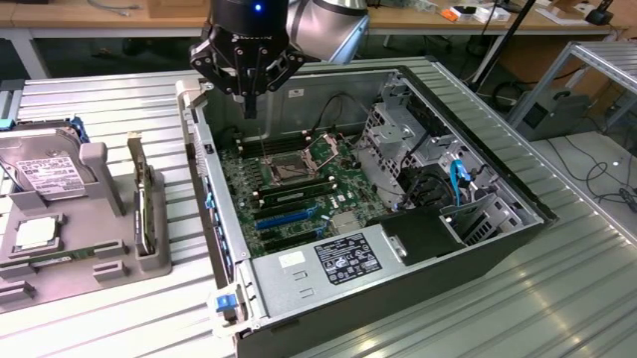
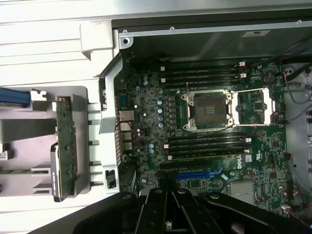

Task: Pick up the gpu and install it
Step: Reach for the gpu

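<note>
The case (image 1: 448, 277) lies on the bench (image 1: 110, 97); the motherboard (image 1: 298, 186) sits inside it; at the exterior view's left stands a holder (image 1: 100, 171), just beside the case; the gpu (image 1: 145, 201) stands on edge in it, with the hard drive (image 1: 45, 173) farther left.

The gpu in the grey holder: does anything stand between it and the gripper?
Nothing visible blocks it from above. The gripper, shut and empty, hangs over the open case's motherboard; the gpu stands on edge in the holder outside. Only the case's rear wall lies between them, apparently lower down.
</note>
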